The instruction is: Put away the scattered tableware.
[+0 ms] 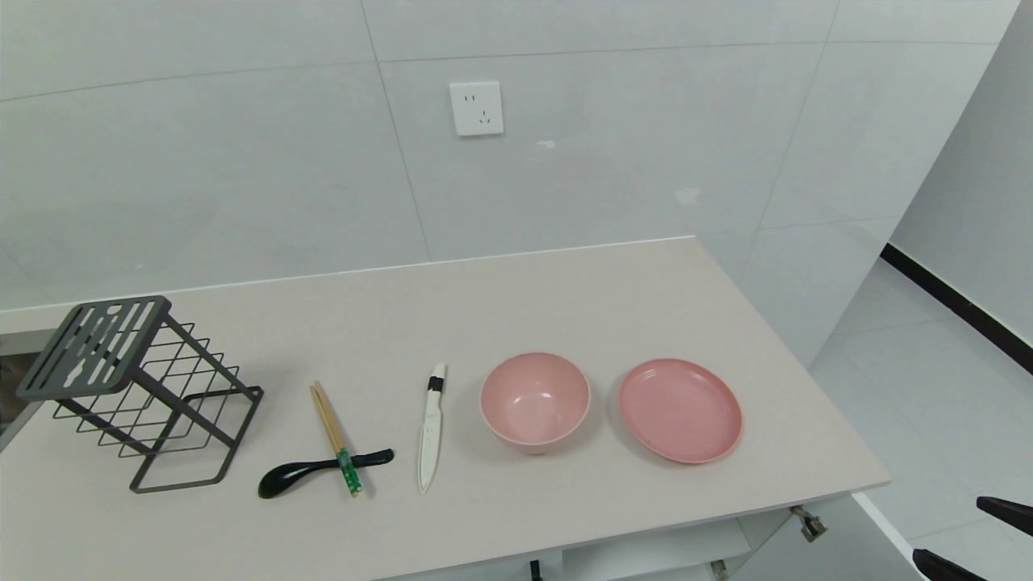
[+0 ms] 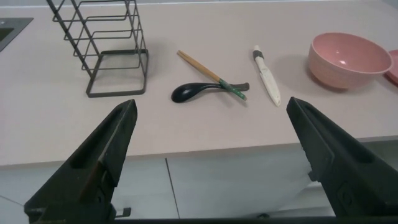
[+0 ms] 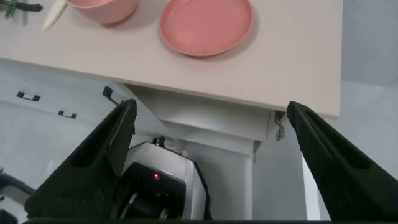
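Observation:
On the beige counter (image 1: 516, 307) lie, from the robot's left to right, a black spoon (image 1: 315, 472) with a pair of wooden chopsticks (image 1: 334, 436) across its handle, a white knife (image 1: 431, 425), a pink bowl (image 1: 535, 399) and a pink plate (image 1: 679, 409). A dark wire rack (image 1: 137, 387) stands at the left. My left gripper (image 2: 211, 168) is open, held off the counter's front edge, facing the spoon (image 2: 189, 92) and chopsticks (image 2: 208, 73). My right gripper (image 3: 208, 162) is open, raised in front of the counter near the plate (image 3: 206, 25); its fingertips (image 1: 1005, 510) show at the lower right.
A tiled wall with a socket (image 1: 476, 107) backs the counter. The counter ends just right of the plate, with open floor (image 1: 928, 379) beyond. White cabinet fronts (image 2: 236, 186) sit under the front edge, and a sink corner (image 2: 9, 28) lies left of the rack (image 2: 106, 43).

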Motion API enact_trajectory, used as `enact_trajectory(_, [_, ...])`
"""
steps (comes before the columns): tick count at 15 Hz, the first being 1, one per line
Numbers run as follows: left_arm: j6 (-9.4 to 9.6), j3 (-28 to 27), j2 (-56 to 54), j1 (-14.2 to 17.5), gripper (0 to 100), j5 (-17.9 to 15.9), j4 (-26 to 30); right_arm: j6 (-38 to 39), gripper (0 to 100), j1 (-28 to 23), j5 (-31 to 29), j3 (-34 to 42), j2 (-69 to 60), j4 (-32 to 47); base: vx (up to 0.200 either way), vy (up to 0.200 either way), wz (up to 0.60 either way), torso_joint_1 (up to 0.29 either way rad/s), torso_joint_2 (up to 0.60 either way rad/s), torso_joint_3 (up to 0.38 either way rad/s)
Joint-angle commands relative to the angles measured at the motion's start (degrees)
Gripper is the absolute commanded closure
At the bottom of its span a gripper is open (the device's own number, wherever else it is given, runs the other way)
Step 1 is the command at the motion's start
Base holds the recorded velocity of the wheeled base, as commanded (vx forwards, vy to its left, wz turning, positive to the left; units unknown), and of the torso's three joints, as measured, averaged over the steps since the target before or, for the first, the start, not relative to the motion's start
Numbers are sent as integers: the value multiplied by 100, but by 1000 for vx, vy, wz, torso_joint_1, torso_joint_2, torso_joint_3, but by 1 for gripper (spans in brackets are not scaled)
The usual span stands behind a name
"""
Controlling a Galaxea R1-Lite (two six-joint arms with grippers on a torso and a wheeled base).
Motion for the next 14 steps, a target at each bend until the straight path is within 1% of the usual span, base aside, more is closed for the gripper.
enact_trajectory(1, [-2,0,7,1,0,4,-2,-72,0,18,3,373,1482,-1174,0,0,0,0,0,0])
enact_trajectory(2, [-2,0,7,1,0,4,-2,-90,0,18,3,628,1921,-1842,0,0,0,0,0,0])
enact_trajectory(5, [-2,0,7,9,0,4,-2,-134,0,35,12,680,2809,-2967,0,0,0,0,0,0])
enact_trajectory(7, [-2,0,7,27,0,4,-2,-134,0,202,38,680,3345,-3679,0,0,0,0,0,0])
enact_trajectory(8, [-2,0,7,27,0,4,-2,-125,0,202,91,654,3626,-3951,0,0,0,0,0,0])
enact_trajectory(9, [-2,0,7,27,0,4,-2,-134,0,202,196,654,3846,-4013,0,0,0,0,0,0])
enact_trajectory(11, [-2,0,7,27,0,4,-2,-142,0,193,214,671,4303,-4250,0,0,0,0,0,0])
enact_trajectory(14, [-2,0,7,27,0,4,-2,-142,0,132,223,636,5041,-4900,0,0,0,0,0,0])
